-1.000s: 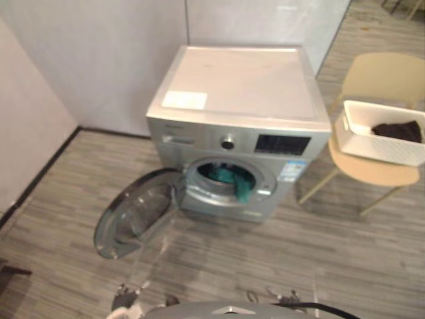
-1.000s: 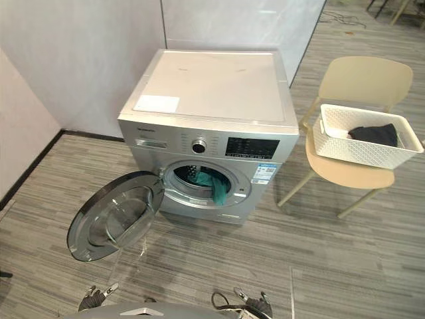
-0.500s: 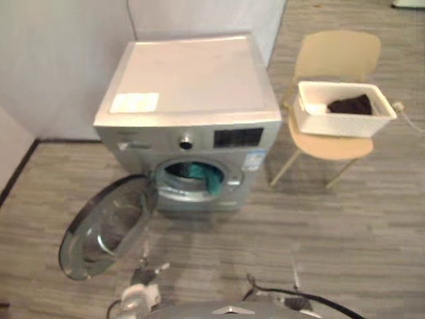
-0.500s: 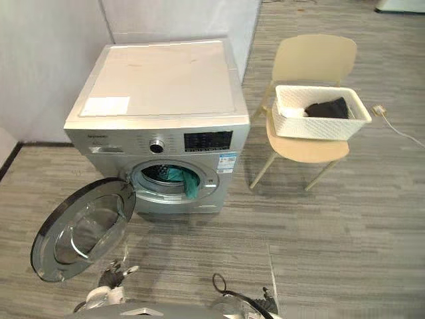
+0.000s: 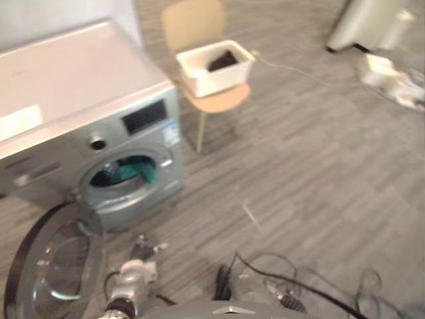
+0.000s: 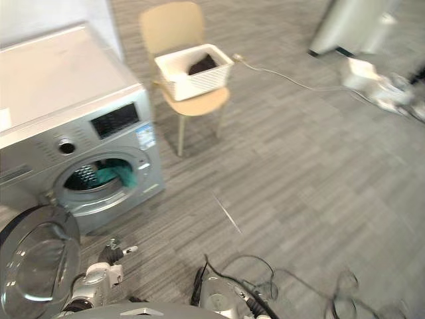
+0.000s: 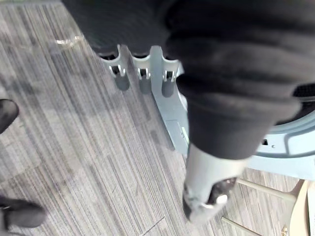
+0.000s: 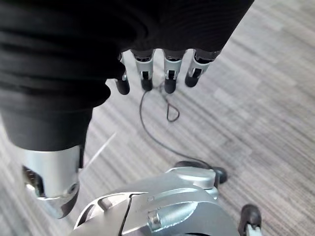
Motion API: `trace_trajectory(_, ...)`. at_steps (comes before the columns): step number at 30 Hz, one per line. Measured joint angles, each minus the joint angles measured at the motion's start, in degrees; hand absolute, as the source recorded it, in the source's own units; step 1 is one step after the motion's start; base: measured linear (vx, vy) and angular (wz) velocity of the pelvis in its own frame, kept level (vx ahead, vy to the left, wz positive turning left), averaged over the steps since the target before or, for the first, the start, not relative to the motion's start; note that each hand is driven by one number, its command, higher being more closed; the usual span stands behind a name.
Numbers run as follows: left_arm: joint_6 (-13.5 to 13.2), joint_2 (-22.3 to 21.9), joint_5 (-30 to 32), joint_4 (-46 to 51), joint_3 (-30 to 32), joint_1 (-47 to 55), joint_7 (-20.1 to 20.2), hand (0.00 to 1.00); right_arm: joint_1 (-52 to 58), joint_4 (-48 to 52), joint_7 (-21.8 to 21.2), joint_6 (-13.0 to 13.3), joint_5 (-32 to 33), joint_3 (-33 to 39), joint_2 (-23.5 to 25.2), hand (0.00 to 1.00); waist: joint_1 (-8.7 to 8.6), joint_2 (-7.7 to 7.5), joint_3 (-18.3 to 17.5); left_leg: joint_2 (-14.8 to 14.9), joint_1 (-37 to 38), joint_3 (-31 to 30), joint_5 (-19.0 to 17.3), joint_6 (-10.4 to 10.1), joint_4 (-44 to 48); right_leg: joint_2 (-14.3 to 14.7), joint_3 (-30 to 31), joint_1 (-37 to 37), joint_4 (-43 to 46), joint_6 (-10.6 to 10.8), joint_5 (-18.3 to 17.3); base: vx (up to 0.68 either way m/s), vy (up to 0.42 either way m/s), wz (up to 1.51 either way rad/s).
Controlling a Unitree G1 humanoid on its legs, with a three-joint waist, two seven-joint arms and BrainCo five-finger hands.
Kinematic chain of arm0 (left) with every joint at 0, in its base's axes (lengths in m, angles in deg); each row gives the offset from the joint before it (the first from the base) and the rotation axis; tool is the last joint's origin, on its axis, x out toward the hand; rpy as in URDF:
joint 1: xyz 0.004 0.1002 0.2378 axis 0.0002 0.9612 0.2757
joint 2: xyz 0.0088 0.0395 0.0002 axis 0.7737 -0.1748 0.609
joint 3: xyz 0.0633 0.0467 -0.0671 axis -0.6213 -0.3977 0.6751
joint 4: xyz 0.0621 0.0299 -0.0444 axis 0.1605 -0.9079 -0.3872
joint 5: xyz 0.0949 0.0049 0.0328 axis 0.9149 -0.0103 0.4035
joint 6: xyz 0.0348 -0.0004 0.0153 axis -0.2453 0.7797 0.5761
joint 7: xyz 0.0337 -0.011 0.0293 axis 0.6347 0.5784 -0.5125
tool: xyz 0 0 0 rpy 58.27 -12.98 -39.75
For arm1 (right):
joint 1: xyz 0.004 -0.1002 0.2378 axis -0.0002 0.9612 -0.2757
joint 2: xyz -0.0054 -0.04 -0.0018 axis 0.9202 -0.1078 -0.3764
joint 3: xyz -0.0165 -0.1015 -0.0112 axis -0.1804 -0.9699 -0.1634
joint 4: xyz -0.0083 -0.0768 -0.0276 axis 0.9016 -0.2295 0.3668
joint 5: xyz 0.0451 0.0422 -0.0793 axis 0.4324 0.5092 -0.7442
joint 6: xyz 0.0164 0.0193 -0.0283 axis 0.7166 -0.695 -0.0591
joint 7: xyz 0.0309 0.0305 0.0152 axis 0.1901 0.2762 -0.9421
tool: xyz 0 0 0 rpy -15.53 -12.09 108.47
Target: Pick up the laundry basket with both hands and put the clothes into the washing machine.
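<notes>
Right eye view — basket, hand seemingly apart

A beige chair stands on grey plank flooring. A white cord runs over the floor from just beside the chair toward white clutter. A silver-grey upright object stands well apart from the chair.

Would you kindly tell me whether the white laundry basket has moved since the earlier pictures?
No. The laundry basket still sits on the chair beside the washing machine; only the camera has swung round.
</notes>
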Motion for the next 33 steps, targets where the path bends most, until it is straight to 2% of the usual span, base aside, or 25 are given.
trace_trajectory(1, 0.13, 0.42, -0.18, -0.28, 0.20, 0.33, -0.03, 0.00, -0.95, -0.85, 0.02, -0.01, -0.07, 0.13, 0.26, 0.00, 0.06, 0.19, -0.17, 2.61, 0.10, 0.04, -0.32, -0.36, 2.31, 2.70, 2.43, -0.04, -2.09, 1.32, 1.28, -0.05, -0.141, -0.95)
trace_trajectory(3, 0.12, -0.80, -0.19, -0.21, 0.80, 1.64, -0.01, 0.00, -0.05, -1.02, -0.05, -0.02, -1.51, -0.30, -0.69, 0.00, -0.03, 2.23, -0.24, 6.40, 2.14, 0.50, 0.03, -0.93, 3.74, 6.98, 4.21, 2.26, -6.24, 0.76, 2.98, -0.08, -0.157, -0.89)
trace_trajectory(5, 0.10, -1.39, -0.57, -0.01, 1.27, 3.53, -0.11, 0.00, 1.41, -1.12, -0.08, -0.08, -2.06, -1.14, -0.95, 0.00, 0.39, 2.89, -0.31, 11.30, 5.13, 1.38, 1.49, -1.23, 8.17, 10.62, 6.18, 4.73, -7.75, -0.47, 2.17, -0.09, -0.202, -0.80)
trace_trajectory(6, 0.08, -1.35, -0.67, 0.45, 1.49, 4.99, -0.26, 0.00, 2.31, -1.19, -0.07, -0.05, -2.05, -2.47, -1.12, 0.00, 0.52, 3.55, -0.12, 15.41, 6.44, 1.02, 4.10, 1.03, 12.95, 13.30, 7.99, 6.84, -9.03, -1.75, 2.51, -0.04, -0.237, -0.89)
trace_trajectory(7, 0.10, -1.40, -1.61, 0.45, 1.92, 6.42, -0.69, 0.00, 2.96, -1.18, -0.07, 0.00, -2.07, -3.84, -1.37, 0.00, 1.06, 3.28, -0.15, 18.56, 6.61, -0.29, 7.39, 5.08, 17.20, 15.28, 9.90, 8.59, -10.51, -2.71, 3.20, -0.01, -0.333, -1.27)
trace_trajectory(8, 0.10, -1.63, -3.06, 0.48, 2.57, 8.75, -1.02, 0.00, 3.65, -1.19, -0.07, -0.01, -2.11, -5.24, -1.44, 0.00, 2.09, 2.42, 0.01, 20.99, 2.55, -8.63, 14.95, 13.12, 23.42, 17.70, 13.82, 10.39, -12.22, -4.75, 4.16, 0.01, -0.211, -1.15)
trace_trajectory(9, -0.73, -1.94, -3.36, 1.22, 2.59, 9.64, -1.06, 0.00, 3.74, -1.07, -0.07, 0.02, -2.12, -5.39, -1.54, 0.00, 2.38, 2.41, -0.15, 19.69, -0.76, -14.69, 14.35, 11.80, 25.12, 18.27, 15.05, 10.51, -12.61, -5.81, 4.36, 0.02, -0.186, -1.10)
trace_trajectory(11, -1.49, -2.43, -4.22, 3.17, 2.67, 10.15, -0.90, 0.00, 3.72, -1.15, -0.17, -0.05, -2.10, -4.91, -1.63, 0.00, 4.08, 2.02, 0.48, 8.42, -8.80, -30.72, 7.32, 1.94, 28.56, 18.49, 19.41, 11.16, -13.91, -8.78, 5.40, 0.03, -0.073, -0.99)
trace_trajectory(13, -1.61, -2.62, -4.97, 3.39, 3.01, 11.35, -0.68, 0.00, 3.29, -1.05, -0.27, -0.09, -2.08, -4.85, -2.09, 0.00, 4.59, 2.82, 1.16, 3.33, -10.33, -30.59, 4.17, -0.13, 27.54, 19.07, 21.62, 13.44, -16.65, -9.40, 5.75, 0.06, -0.017, -1.16)
trace_trajectory(15, -1.69, -2.33, -5.44, 4.43, 3.39, 12.14, -0.50, 0.00, 4.01, -0.83, -0.28, -0.16, -1.90, -3.68, -1.68, 0.00, 5.33, 3.05, 1.33, 1.05, -11.17, -26.83, 3.46, 0.27, 21.92, 19.17, 21.55, 14.94, -18.13, -8.38, 6.76, 0.14, 0.036, -0.93)
trace_trajectory(17, -1.28, -2.69, -5.39, 4.11, 3.08, 11.87, 0.35, 0.00, 4.01, -0.33, -0.40, -0.24, -1.66, -2.64, -1.46, 0.00, 5.12, 3.13, 1.47, -4.41, -13.04, -25.87, 3.68, -0.51, 8.91, 19.51, 21.68, 16.23, -19.45, -7.18, 6.72, 0.14, 0.050, -0.34)
trace_trajectory(18, -1.27, -2.92, -5.39, 4.15, 3.10, 11.62, 0.35, 0.00, 4.01, 0.26, -0.40, -0.26, -1.41, -2.71, -1.49, 0.00, 5.14, 3.14, 1.49, -5.69, -13.29, -25.47, 4.08, -0.79, 5.48, 19.52, 21.65, 16.44, -19.69, -6.80, 6.72, 0.14, 0.058, 0.02)
trace_trajectory(20, -0.93, -3.21, -5.36, 3.61, 3.14, 10.89, 0.35, 0.00, 3.83, 4.62, -0.37, -0.17, -0.28, -3.41, -1.67, 0.00, 5.52, 3.27, 1.57, -9.36, -12.96, -22.44, 7.12, -0.48, -6.37, 19.53, 21.61, 17.47, -21.25, -5.87, 6.07, 0.19, 0.064, 0.08)
trace_trajectory(21, -0.85, -3.24, -5.36, 3.55, 3.15, 10.58, 0.34, 0.00, 3.67, 6.11, -0.35, -0.15, 0.28, -4.10, -1.82, 0.00, 5.80, 3.36, 1.58, -9.76, -12.68, -21.67, 7.78, -0.06, -8.29, 19.60, 21.67, 17.67, -21.45, -5.72, 5.71, 0.23, 0.078, 0.00)
trace_trajectory(22, -0.77, -3.24, -5.39, 3.46, 3.24, 10.32, 0.33, 0.00, 3.16, 8.44, -0.35, 0.01, 0.48, -5.34, -2.15, 0.00, 6.47, 3.46, 1.54, -9.96, -12.13, -20.74, 9.04, 2.02, -10.15, 19.80, 22.24, 17.73, -21.02, -5.98, 4.27, 0.26, 0.099, -0.03)
trace_trajectory(23, -0.60, -3.15, -5.64, 3.05, 3.63, 10.12, 0.34, 0.00, 2.07, 9.49, -0.39, 0.19, 0.80, -6.58, -2.21, 0.00, 6.99, 3.00, 1.14, -9.98, -12.31, -20.79, 8.74, 5.62, -8.97, 19.50, 22.83, 16.65, -18.52, -6.45, 1.44, 0.27, 0.113, -0.09)
trace_trajectory(24, -0.60, -3.00, -5.86, 3.03, 3.74, 10.11, 0.33, 0.00, 1.31, 9.55, -0.37, 0.19, 0.84, -7.43, -2.26, 0.00, 7.36, 2.55, 0.70, -9.98, -12.83, -20.76, 7.64, 7.04, -7.66, 19.03, 22.91, 15.55, -16.45, -6.33, -0.17, 0.30, 0.126, -0.14)
trace_trajectory(25, -0.58, -2.73, -6.25, 3.03, 4.04, 10.20, 0.33, 0.00, 0.49, 9.74, -0.37, 0.28, 0.82, -8.51, -2.17, 0.00, 7.95, 1.73, 0.00, -10.20, -13.26, -20.54, 5.75, 6.93, -6.12, 18.14, 23.05, 14.04, -13.11, -5.13, -2.95, 0.26, 0.104, -0.18)
trace_trajectory(26, -0.56, -2.53, -6.28, 2.89, 4.65, 10.27, 0.35, 0.00, 0.10, 9.71, -0.42, 0.48, 0.85, -9.93, -1.88, 0.00, 8.42, 1.12, -0.64, -11.02, -12.76, -20.01, 3.71, 5.88, -5.56, 16.89, 23.02, 12.53, -7.83, -1.37, -6.05, 0.44, 0.135, -0.27)
trace_trajectory(27, -0.55, -2.84, -6.51, 2.53, 5.55, 9.88, 0.29, 0.00, -2.19, 9.87, -0.55, 0.72, 0.92, -12.91, -1.15, 0.00, 8.90, 0.27, -0.59, -11.24, -11.94, -19.31, 1.16, 3.98, -4.37, 15.05, 22.72, 5.14, 11.83, 13.98, -8.14, 0.40, 0.106, -0.15)
trace_trajectory(28, -0.49, -2.78, -6.69, 2.46, 5.51, 9.89, 0.23, 0.00, -2.47, 10.23, -0.62, 0.92, 0.98, -13.65, -0.68, 0.00, 8.80, 0.23, -0.59, -11.22, -11.37, -19.43, 0.41, 4.08, -3.67, 14.48, 22.46, 2.91, 18.15, 15.65, -6.80, 0.51, 0.099, 0.11)
trace_trajectory(29, -0.47, -2.66, -6.78, 2.50, 5.22, 10.09, 0.21, 0.00, -2.57, 11.41, -1.60, 1.49, 0.80, -13.81, 0.13, 0.00, 8.31, 0.22, -0.60, -11.45, -10.22, -20.47, -1.33, 4.96, -2.15, 12.48, 20.85, 0.24, 27.58, 15.42, -4.28, 0.44, 0.043, 0.48)
trace_trajectory(31, -0.34, -1.98, -6.77, 2.66, 4.40, 10.14, 0.15, 0.00, -3.12, 12.90, -2.47, 1.44, 0.79, -14.15, 0.95, 0.00, 8.02, -0.50, -0.44, -13.46, -7.95, -21.31, -2.54, 5.25, -2.18, 7.34, 17.49, -2.07, 35.25, 14.97, -4.99, 0.43, 0.006, 0.54)
trace_trajectory(32, -0.31, -1.81, -6.77, 2.71, 3.57, 9.93, -0.03, 0.00, -3.25, 13.86, -2.58, 1.45, 0.79, -14.17, 1.78, 0.00, 7.82, -0.56, -0.11, -14.89, -5.72, -22.55, -2.57, 5.30, -3.95, 3.25, 13.90, -2.47, 34.76, 9.28, -7.06, 0.32, -0.027, 0.42)
trace_trajectory(33, -0.31, -1.81, -6.76, 2.80, 2.84, 9.92, -0.03, 0.00, -3.20, 14.30, -2.59, 1.42, 0.81, -14.18, 1.90, 0.00, 7.87, -0.40, -0.02, -15.42, -4.90, -23.00, -2.51, 5.18, -4.95, 1.82, 12.74, -3.00, 33.33, 6.35, -8.02, 0.33, -0.059, 0.44)
